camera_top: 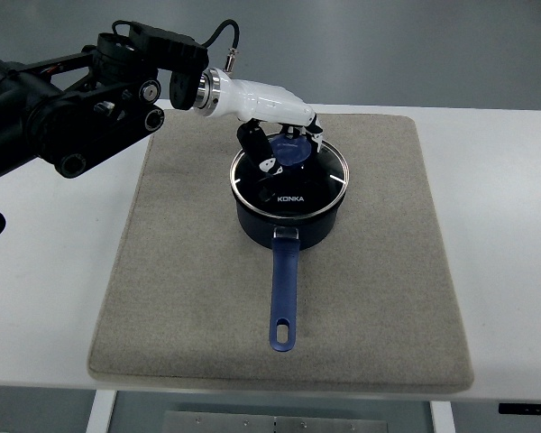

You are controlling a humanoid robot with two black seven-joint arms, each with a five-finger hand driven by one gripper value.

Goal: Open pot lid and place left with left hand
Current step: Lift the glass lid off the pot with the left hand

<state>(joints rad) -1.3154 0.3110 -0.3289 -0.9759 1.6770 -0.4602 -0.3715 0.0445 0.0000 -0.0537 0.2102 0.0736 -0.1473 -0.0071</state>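
White tabletop (505,253) carrying a grey mat (189,298), probably there against slipping and scratching; on the mat's upper middle a dark blue pot (288,225), long handle (284,298) pointing toward the robot's side, glass lid (293,185) seated on the rim, not yet lifted; left hand (275,122) reaching in over the lid from above; fingers (252,144) curled around the blue knob (293,152), apparently gripping it, though contact partly hidden; right arm not visible.

dark blue pot (288,227) and handle (284,298), beige-grey mat (189,298), white table (505,225), white-and-black left hand (269,122).
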